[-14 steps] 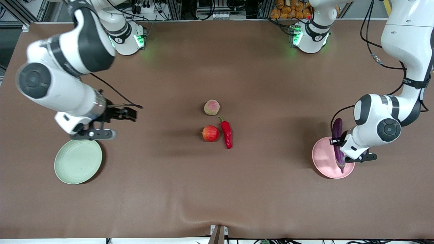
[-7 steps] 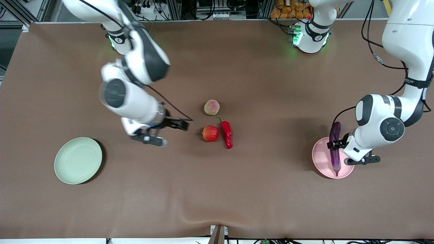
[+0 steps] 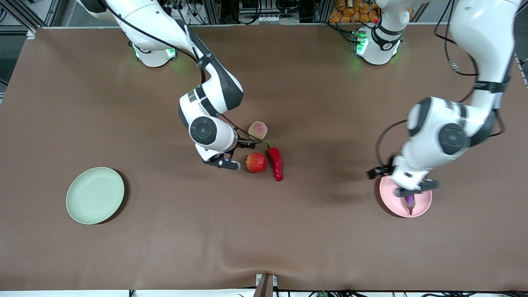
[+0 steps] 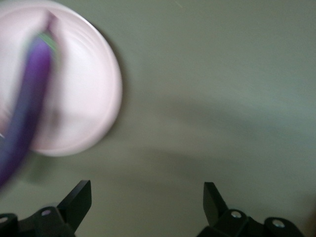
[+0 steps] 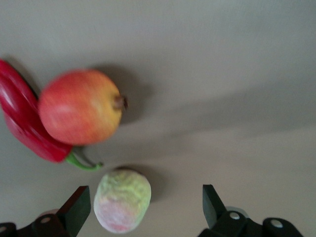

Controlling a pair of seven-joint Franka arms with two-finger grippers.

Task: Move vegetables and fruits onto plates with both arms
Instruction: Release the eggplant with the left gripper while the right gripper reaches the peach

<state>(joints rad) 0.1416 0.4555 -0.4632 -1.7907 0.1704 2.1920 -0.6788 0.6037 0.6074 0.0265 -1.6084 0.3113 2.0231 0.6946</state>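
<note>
Long glossy purple eggplant lying on the pale pink round plate, pale green round plate bare, small red apple touching the shiny red chili pepper, pale green pink-blushed fruit just beside them, farther from the front camera

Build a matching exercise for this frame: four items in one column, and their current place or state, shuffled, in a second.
Items:
1. eggplant
2. green plate
3. right gripper
4. left gripper

States:
A. open, over bare table beside the pink plate
B. lying on the pink plate
C. open, beside the apple and the pale green fruit
D. nothing on it, toward the right arm's end of the table

Pairs: 1-B, 2-D, 3-C, 4-A
</note>
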